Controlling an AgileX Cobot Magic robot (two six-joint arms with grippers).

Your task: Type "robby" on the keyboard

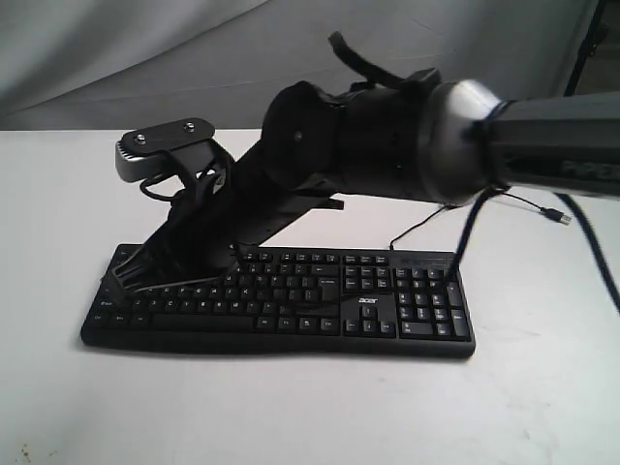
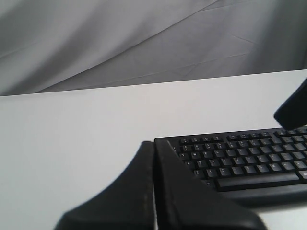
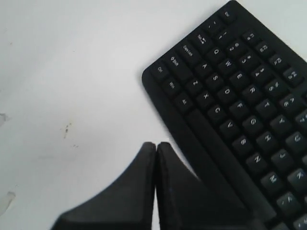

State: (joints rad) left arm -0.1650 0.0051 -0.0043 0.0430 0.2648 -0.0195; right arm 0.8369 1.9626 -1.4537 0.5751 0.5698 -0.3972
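The black keyboard (image 1: 320, 300) lies across the white table with a white acer logo (image 1: 367, 301). Its thin USB cable (image 1: 528, 202) trails off behind the right end. My right arm reaches across from the right, and the right gripper (image 1: 121, 279) hangs low over the keyboard's left end. In the right wrist view the right gripper (image 3: 156, 143) is shut and empty, its tips showing just off the front edge of the keyboard (image 3: 240, 105) near the space bar's left end. The left gripper (image 2: 153, 143) is shut and empty, to the left of the keyboard (image 2: 240, 163); the exterior view does not show it.
A grey cloth backdrop (image 1: 145, 58) hangs behind the table (image 1: 291, 407). A dark cable (image 1: 467, 237) droops from the right arm over the number pad. A dark part of the right arm (image 2: 293, 108) shows over the keyboard's back rows. Small marks (image 3: 67, 129) dot the table.
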